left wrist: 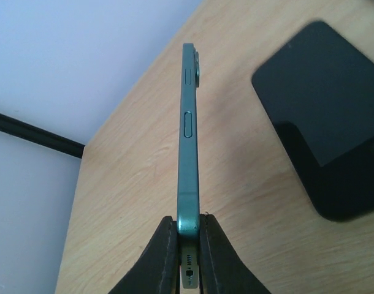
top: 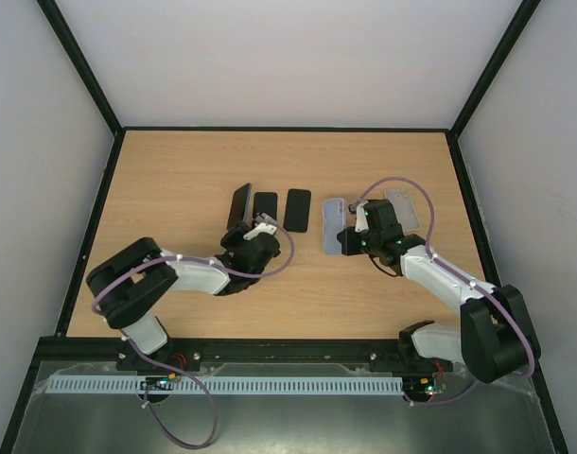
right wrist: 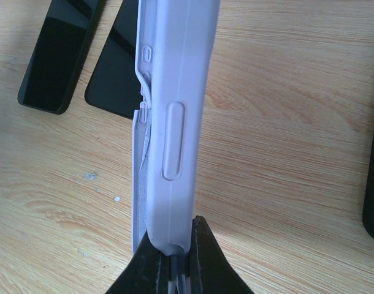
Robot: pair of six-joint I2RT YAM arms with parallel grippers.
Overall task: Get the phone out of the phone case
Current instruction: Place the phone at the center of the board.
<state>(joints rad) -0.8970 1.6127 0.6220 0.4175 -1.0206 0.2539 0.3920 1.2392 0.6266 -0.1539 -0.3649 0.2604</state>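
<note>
- Black phone (top: pixel 239 203), teal along its side in the left wrist view, is tilted up off the tabletop (top: pixel 175 170). It is free of the case (top: pixel 334 225) and well apart from it, at about its 9 o'clock.
- Left gripper (left wrist: pixel 188 219) is clamped on the phone's bottom end, one finger on each face, with the port edge between them.
- Right gripper (right wrist: pixel 173 231) is clamped on one end of the case, holding it edge-up. One lip of the case looks peeled outward. The top view seems to show a pale, bare inside.
- Judged from this, the parting is done and what remains is to set both pieces down.
- The phone is held by one end only, so it may swing. It is best tipped until its long face is near the wood before the fingers part.
- Two black phones (top: pixel 297 209) lie at the held phone's 3 o'clock, the nearer just beside it. Bare wood toward 7 or 8 o'clock looks the safer landing.
- The case looks soft and may flex or spring, so it should go down low and flat. A pale piece (top: pixel 402 206) lies at the right gripper's 2 o'clock, so 6 o'clock is the better side.
</note>
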